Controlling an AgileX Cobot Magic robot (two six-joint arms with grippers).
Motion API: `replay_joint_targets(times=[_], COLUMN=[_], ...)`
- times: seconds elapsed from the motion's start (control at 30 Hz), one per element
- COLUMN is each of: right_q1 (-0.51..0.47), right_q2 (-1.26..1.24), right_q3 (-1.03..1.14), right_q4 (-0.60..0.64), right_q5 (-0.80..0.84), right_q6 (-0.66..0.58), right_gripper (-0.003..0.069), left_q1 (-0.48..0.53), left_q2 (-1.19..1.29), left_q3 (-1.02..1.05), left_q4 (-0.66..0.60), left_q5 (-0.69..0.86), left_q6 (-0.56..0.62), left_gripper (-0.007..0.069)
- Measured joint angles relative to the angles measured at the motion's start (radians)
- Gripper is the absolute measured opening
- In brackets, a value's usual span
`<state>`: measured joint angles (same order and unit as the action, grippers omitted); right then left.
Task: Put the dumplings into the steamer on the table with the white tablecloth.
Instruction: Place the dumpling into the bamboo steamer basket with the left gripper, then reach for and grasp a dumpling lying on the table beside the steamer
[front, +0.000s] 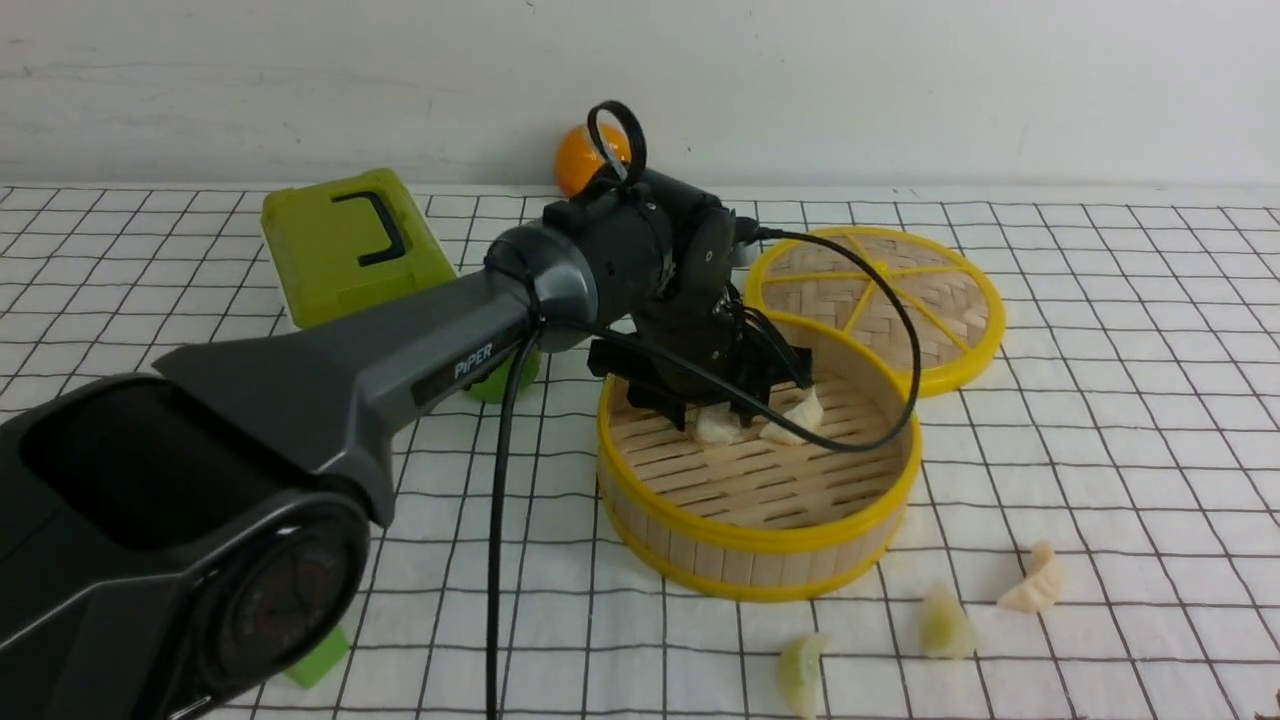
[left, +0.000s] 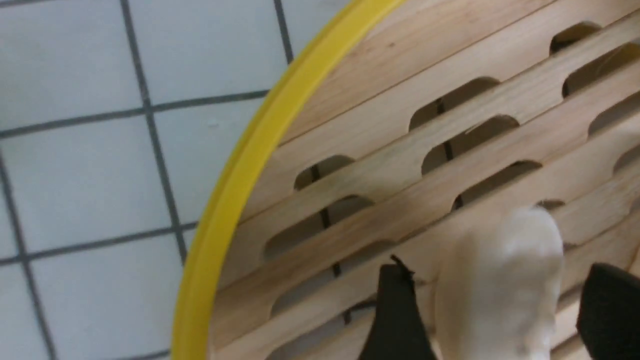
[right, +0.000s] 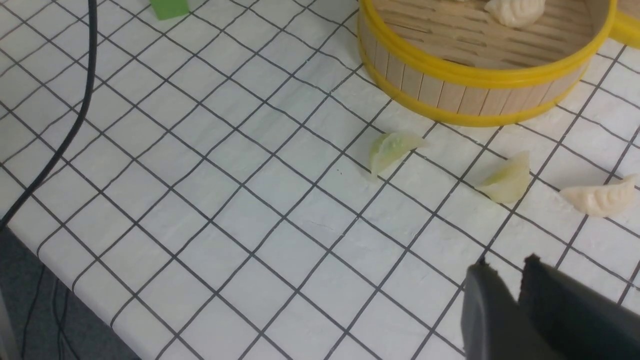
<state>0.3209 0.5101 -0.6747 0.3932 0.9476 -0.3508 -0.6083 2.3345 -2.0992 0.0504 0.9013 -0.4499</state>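
The left gripper (left: 497, 270) is low inside the steamer (front: 760, 545). Its two black fingers (left: 395, 315) stand wide apart. A white dumpling (left: 500, 300) lies between them on the wooden slats. One finger is right next to the dumpling, and a small gap shows on the other side, so the gripper is not squeezing it. In the front view a second white dumpling (front: 797, 415) lies just beside it, also on the steamer floor.

The steamer sits on the tablecloth (front: 1100, 400), which is white with thin black squares and covers the table.

Three more dumplings lie on the cloth, outside the steamer and near its front wall. One green dumpling (front: 800, 675) is nearest the table edge. Another green dumpling (front: 945, 625) is to its right. A third white dumpling (front: 1035, 580) is farther right again. They do not touch each other.

The right gripper (right: 510, 265) hangs over the cloth near these three. Its fingers are almost together, with only a thin slit between them. It holds nothing.

The round lid (front: 880, 300) lies flat behind the steamer. A green box (front: 350, 245) and an orange ball (front: 578, 158) are at the back. A small green block (front: 320, 655) sits at the front left.
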Motion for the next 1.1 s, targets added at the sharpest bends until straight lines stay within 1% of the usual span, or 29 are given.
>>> replay_joint_targets(times=[0.03,0.1,0.2,0.23,0.27,0.3,0.37,0.43,0.47,0.5,0.57,0.6,0.63,0.7,0.77,0.83,0.9,1.03,1.1], right_q1=[0.0,0.0,0.0,0.0,0.0,0.0,0.0,0.003,0.008,0.012,0.028,0.042,0.062,0.097,0.16,0.236,0.315,0.431,0.468], right_q2=[0.0,0.0,0.017,0.024,0.04,0.058,0.111,0.16,0.191,0.216,0.265,0.292,0.318,0.363,0.441,0.527,0.602,0.717,0.768], right_q3=[0.0,-0.005,-0.043,-0.051,-0.073,-0.103,-0.158,-0.192,-0.204,-0.214,-0.228,-0.237,-0.243,-0.255,-0.277,-0.304,-0.333,-0.372,-0.394], right_q4=[0.0,0.0,0.0,0.0,0.0,0.0,0.005,0.019,0.027,0.034,0.05,0.052,0.052,0.051,0.029,-0.059,-0.175,-0.314,-0.363], right_q5=[0.001,0.012,0.055,0.063,0.084,0.104,0.133,0.145,0.15,0.155,0.171,0.176,0.176,0.175,0.161,0.152,0.148,0.139,0.127], right_q6=[0.0,0.0,0.001,0.001,0.002,0.002,0.002,0.002,0.002,0.002,0.002,0.002,0.002,0.002,0.033,0.13,0.235,0.384,0.444], right_gripper=[0.0104,0.0101,0.0083,0.0078,0.006,0.0038,0.0001,-0.0008,-0.0007,-0.0007,-0.0006,-0.0006,-0.0006,-0.0005,-0.0005,-0.0005,-0.0005,-0.0005,-0.0004], left_q1=[0.0,0.0,0.0,0.0,-0.001,-0.001,-0.001,-0.001,-0.001,-0.001,-0.001,-0.001,-0.001,-0.001,-0.001,-0.001,-0.001,-0.001,-0.001], left_q2=[-0.016,-0.057,-0.169,-0.179,-0.248,-0.329,-0.44,-0.581,-0.66,-0.719,-0.882,-0.947,-0.999,-1.116,-1.254,-1.418,-1.532,-1.659,-1.7], left_q3=[-0.015,-0.037,-0.051,-0.051,-0.055,-0.058,-0.052,0.014,0.079,0.138,0.334,0.42,0.491,0.655,0.846,1.053,1.181,1.301,1.342], left_q4=[0.002,0.002,-0.008,-0.01,-0.015,-0.035,-0.066,-0.097,-0.107,-0.111,-0.108,-0.102,-0.098,-0.088,-0.081,-0.077,-0.077,-0.077,-0.076], left_q5=[0.047,0.118,0.2,0.206,0.251,0.305,0.334,0.339,0.339,0.339,0.331,0.315,0.295,0.245,0.173,0.119,0.093,0.068,0.061], left_q6=[0.001,0.025,0.096,0.101,0.133,0.171,0.209,0.236,0.245,0.248,0.25,0.251,0.251,0.252,0.252,0.25,0.238,0.222,0.221], left_gripper=[0.0486,0.0505,0.0501,0.0499,0.0479,0.0445,0.0376,0.0268,0.0205,0.016,0.0052,0.001,-0.0008,-0.0013,-0.0013,-0.0013,-0.0013,-0.0013,-0.0013])
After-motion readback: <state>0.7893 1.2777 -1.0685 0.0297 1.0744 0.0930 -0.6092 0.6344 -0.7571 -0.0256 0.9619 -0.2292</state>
